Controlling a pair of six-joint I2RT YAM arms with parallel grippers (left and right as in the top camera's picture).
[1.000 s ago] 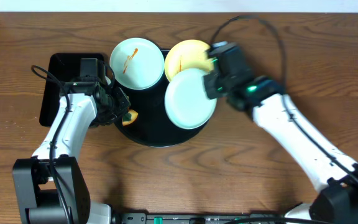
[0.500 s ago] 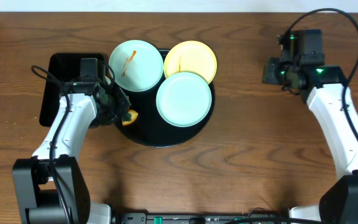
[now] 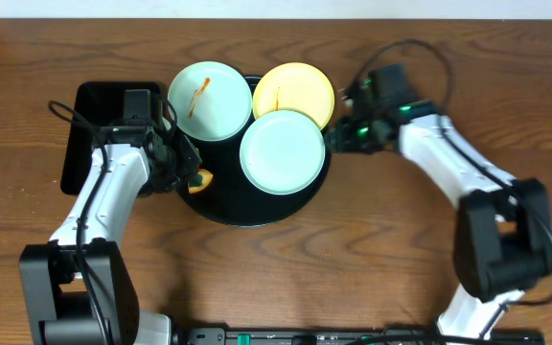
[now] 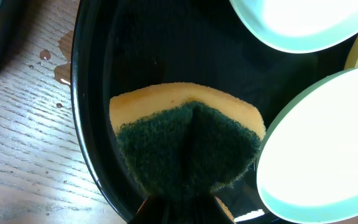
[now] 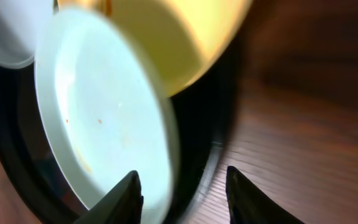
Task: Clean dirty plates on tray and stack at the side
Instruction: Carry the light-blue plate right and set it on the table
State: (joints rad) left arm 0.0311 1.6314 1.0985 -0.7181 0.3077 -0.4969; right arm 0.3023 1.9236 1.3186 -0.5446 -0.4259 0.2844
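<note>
Moved: the right gripper [image 3: 343, 136] has come back from far out to the right of the tray [image 3: 242, 209] to its right rim; the plates and the left arm lie as before.
Right gripper: released, fingers apart over the tray's rim, with nothing clamped; the rim and the nearest plate's edge show between and beside them in the wrist view.
Left gripper [image 3: 182, 161]: clenched on a sponge [image 4: 185, 140] at the tray's left side.
Sponge: yellow with a dark green scouring face, over the tray floor just inside the left rim.
Front plate [image 3: 283, 151]: pale blue-green, nearly clean, on the tray's right half, lapping over the yellow plate [image 3: 300, 88].
Yellow plate: at the tray's back right, faintly streaked.
Streaked plate [image 3: 209, 99]: blue-green with an orange mark, at the tray's back left.
Small tray [image 3: 89, 105]: rectangular, black, left of the tray.
</note>
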